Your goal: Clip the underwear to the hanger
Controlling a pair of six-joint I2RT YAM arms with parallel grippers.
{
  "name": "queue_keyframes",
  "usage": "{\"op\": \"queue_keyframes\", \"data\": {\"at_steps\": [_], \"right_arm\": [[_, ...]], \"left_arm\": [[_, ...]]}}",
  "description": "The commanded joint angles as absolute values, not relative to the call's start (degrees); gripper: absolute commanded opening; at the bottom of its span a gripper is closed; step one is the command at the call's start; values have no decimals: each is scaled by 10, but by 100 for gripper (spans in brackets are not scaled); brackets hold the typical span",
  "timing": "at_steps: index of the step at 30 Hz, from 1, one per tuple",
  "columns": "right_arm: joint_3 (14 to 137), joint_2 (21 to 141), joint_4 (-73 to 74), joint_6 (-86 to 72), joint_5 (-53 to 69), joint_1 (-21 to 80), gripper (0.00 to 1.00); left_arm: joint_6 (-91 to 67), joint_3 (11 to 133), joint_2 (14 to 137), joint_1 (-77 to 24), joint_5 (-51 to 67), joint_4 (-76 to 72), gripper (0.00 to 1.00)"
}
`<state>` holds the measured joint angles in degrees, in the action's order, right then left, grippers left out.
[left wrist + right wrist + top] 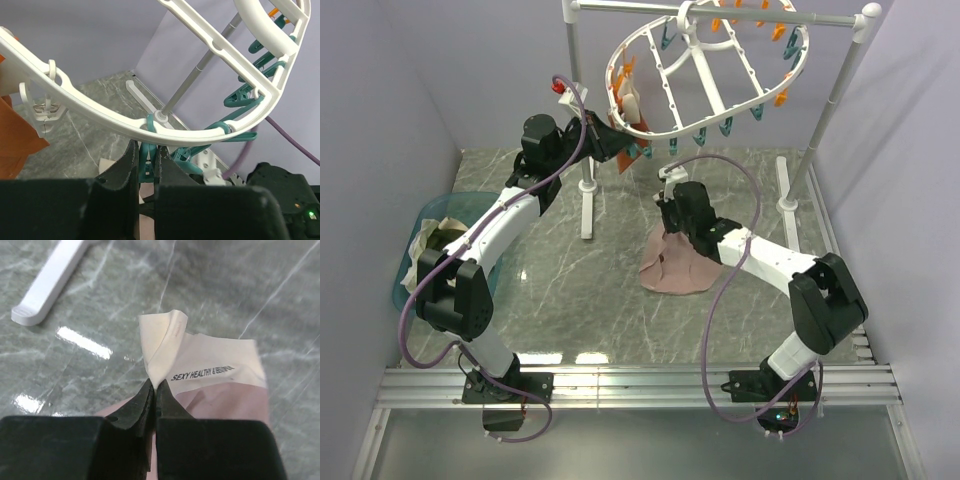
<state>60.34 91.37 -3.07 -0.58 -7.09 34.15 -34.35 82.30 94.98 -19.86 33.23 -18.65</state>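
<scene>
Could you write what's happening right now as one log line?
Left tool: pinching teal peg on hanger rim | Right tool: shut on underwear waistband, cloth on table | Clipped: not yet

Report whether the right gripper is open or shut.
Shut on the underwear: in the right wrist view the right gripper has its jaws together, pinching the cloth's pale folded edge.

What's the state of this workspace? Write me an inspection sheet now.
Surface: grey marble-patterned tabletop, glossy.
Job's things: pale pinkish-beige cloth underwear heaped on table; white plastic oval hanger hanging tilted from rail.
Clutter: teal plastic tub at left, cloth inside.
Hands: left hand shut on teal plastic peg; right hand shut on underwear waistband.
Cables: purple cables looping along both arms.
Surroundings: lilac walls; white pole stand.
</scene>
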Motion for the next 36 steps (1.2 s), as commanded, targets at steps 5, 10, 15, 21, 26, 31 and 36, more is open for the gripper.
{"op": "queue_keyframes", "data": {"at_steps": [5,10,15,21,26,31,36], "right_arm": [[587,867,-194,79,-134,364,0],[574,854,-252,114,-129,374,0],[561,836,-278,134,-50,373,0],[577,832,-268,113,-20,372,0],[579,833,-272,103,-10,373,0],[589,836,-258,62,-15,374,0],[601,836,-253,26,-11,373,0]], "left_arm": [[-355,840,956,-198,345,-168,0],[-352,842,960,-199,350,-166,0],[-354,842,961,-199,356,-169,0],[-354,841,961,-199,360,-171,0],[-359,838,961,-199,366,-177,0],[-365,836,961,-199,373,-185,0],[-372,834,962,-199,385,-190,0]]}}
